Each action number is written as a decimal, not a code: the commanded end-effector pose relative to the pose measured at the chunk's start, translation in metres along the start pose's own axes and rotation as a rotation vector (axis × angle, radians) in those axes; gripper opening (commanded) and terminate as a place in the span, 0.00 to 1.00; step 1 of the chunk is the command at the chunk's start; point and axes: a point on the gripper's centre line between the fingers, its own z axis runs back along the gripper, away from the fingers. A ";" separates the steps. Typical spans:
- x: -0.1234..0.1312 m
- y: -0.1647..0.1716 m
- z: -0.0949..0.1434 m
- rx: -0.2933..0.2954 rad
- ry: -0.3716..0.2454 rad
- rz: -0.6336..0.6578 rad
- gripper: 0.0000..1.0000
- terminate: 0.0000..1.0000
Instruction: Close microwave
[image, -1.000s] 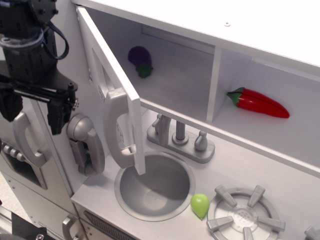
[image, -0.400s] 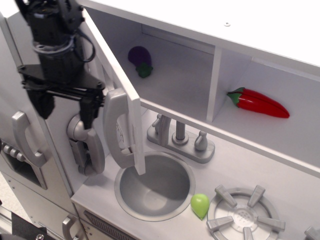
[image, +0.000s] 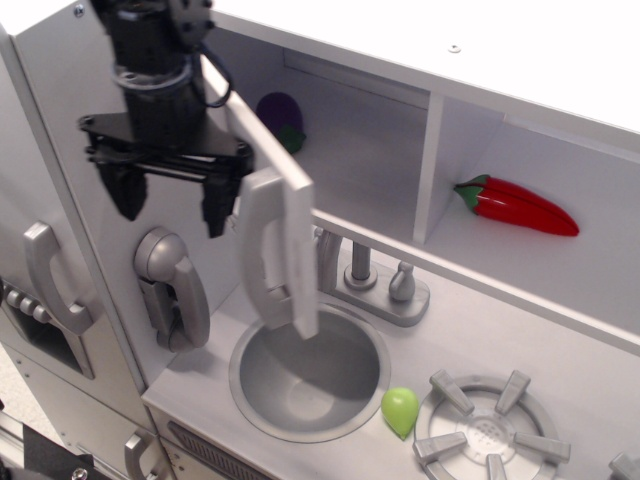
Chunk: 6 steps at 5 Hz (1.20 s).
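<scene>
The microwave (image: 370, 170) is a white box compartment under the top shelf. Its door (image: 288, 190) stands partly open and is seen edge-on, slanting from the top left down over the sink. The door's tall grey handle (image: 262, 245) faces left. A purple toy eggplant (image: 281, 112) lies inside, half hidden by the door. My black gripper (image: 170, 203) hangs just left of the door's outer face, fingers pointing down and spread. Its right finger (image: 215, 208) is next to the top of the handle; I cannot tell if it touches. It holds nothing.
A grey toy wall phone (image: 170, 285) hangs below the gripper. A tall grey cabinet door with a curved handle (image: 50, 275) is at far left. A sink (image: 310, 375), faucet (image: 365, 280), green toy (image: 400, 408) and burner (image: 490, 435) lie below. A red chili (image: 515, 205) is in the right compartment.
My gripper has moved right and up from beside the cabinet handle to the door's outer side. The door has swung to the right, toward the compartment, and now hides more of the eggplant.
</scene>
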 end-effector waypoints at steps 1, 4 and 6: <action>0.024 -0.017 0.007 -0.008 -0.058 0.023 1.00 0.00; 0.051 -0.034 0.010 -0.057 -0.113 0.087 1.00 0.00; 0.060 -0.040 0.009 -0.059 -0.177 0.111 1.00 0.00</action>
